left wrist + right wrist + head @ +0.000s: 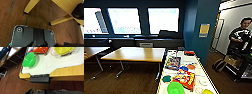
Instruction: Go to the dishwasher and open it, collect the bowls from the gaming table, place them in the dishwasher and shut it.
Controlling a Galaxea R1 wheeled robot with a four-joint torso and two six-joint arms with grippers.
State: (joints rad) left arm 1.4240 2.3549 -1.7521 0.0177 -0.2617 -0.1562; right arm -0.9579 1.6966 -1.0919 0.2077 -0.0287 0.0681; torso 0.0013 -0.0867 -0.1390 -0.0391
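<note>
Green bowl (175, 88) sits at the near end of the gaming table (161, 83), close to the yellow edge on the left side; in the right wrist view the same bowl (29, 59) stands upright, mouth facing up. Yellow bowl (63, 49) stands upright further along the near end, with a thin orange ring beside it. More bowls mid-table: blue (184, 68), orange (191, 66), dark green (166, 79), and a white one (203, 81) by the right edge.

They look like thin plastic: light, stiff, smooth, likely to slide or roll if nudged. My guess is the rim is the place to pinch, one finger inside and one outside; the upright green one offers its rim at the top.

Red game box (186, 79) lies just beside the green bowl, possibly touching, so it crowds that side. Another box (173, 62) sits further back. A dark block (39, 78) is fixed under the table's near edge.

Wooden table (135, 54) stands off to the left, well apart. A person (239, 35) stands at right by a doorway.

Pincer state, left or right: cannot tell.
</note>
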